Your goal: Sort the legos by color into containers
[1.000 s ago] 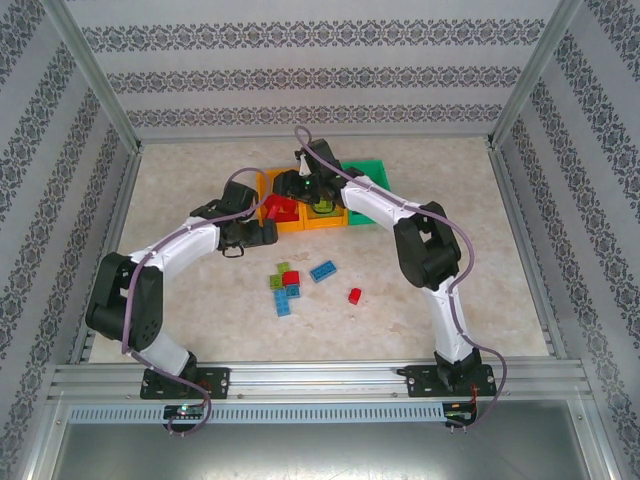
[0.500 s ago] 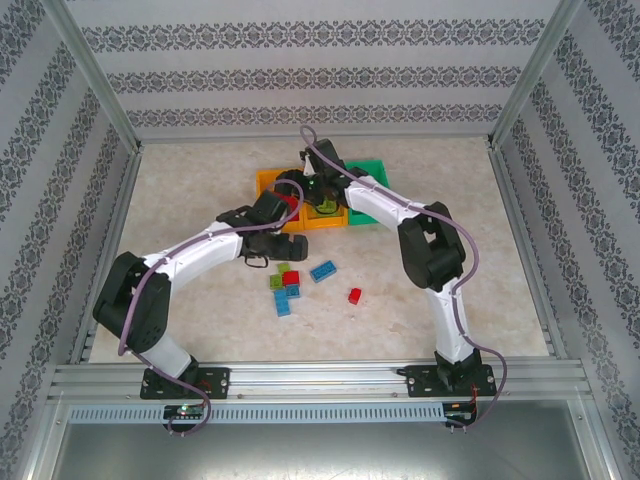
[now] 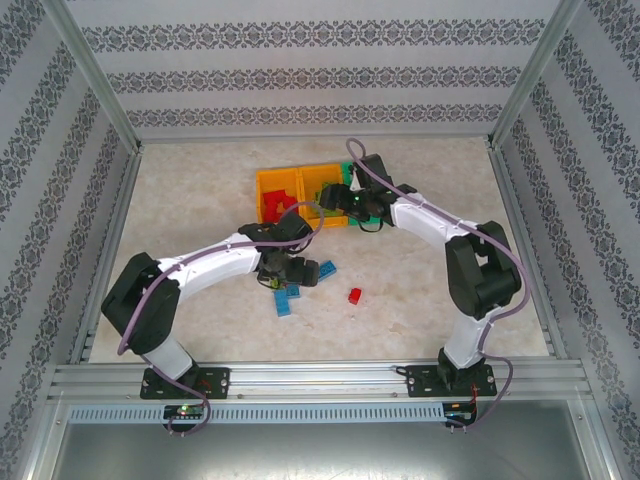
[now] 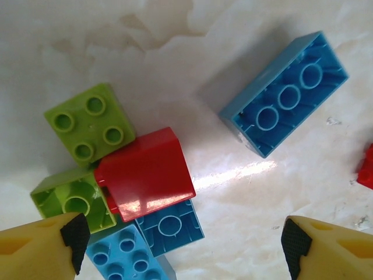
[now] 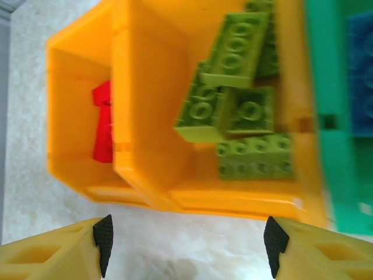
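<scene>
My left gripper hangs open just above a loose pile on the table. In that pile a red brick lies on two lime green bricks and some blue bricks. An upturned blue brick lies apart to the right. My right gripper is open and empty at the front of the bins. The middle orange bin holds several lime green bricks. The left orange bin holds several red bricks. The green bin holds blue bricks.
A lone red brick lies on the table right of the pile, and a blue brick lies at the pile's near side. The two orange bins stand side by side at mid-back. Metal frame rails border the table.
My left gripper has moved from the left orange bin down to the loose pile. My right gripper has swung rightward from over the left orange bin.
</scene>
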